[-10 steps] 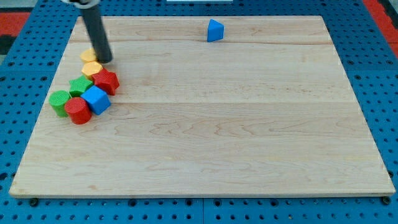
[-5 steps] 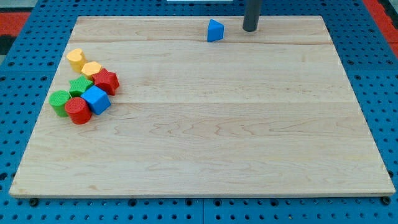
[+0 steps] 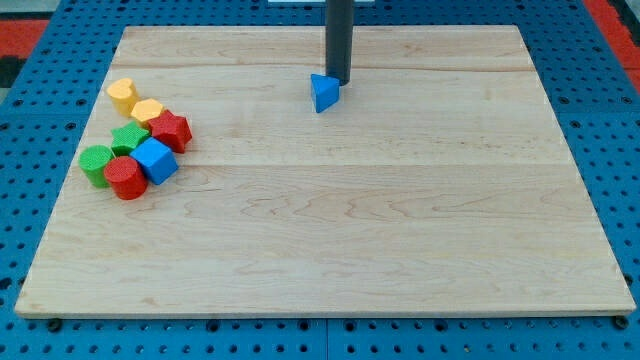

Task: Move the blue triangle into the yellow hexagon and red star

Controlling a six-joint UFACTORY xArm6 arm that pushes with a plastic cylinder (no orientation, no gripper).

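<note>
The blue triangle (image 3: 324, 92) lies on the wooden board (image 3: 400, 220) near the view's top, a little left of centre. My tip (image 3: 339, 80) stands right behind it on its upper right side, touching or nearly touching it. The yellow hexagon (image 3: 148, 111) and the red star (image 3: 171, 130) sit in a cluster at the view's left, far to the left of the triangle.
The cluster also holds a yellow heart (image 3: 122, 95), a green star (image 3: 128, 139), a green cylinder (image 3: 96, 163), a red cylinder (image 3: 126, 178) and a blue cube (image 3: 154, 160). A blue pegboard (image 3: 60, 60) surrounds the board.
My tip went from the left cluster to the triangle's right, then to its upper right side. The blue triangle has slid down and to the left.
</note>
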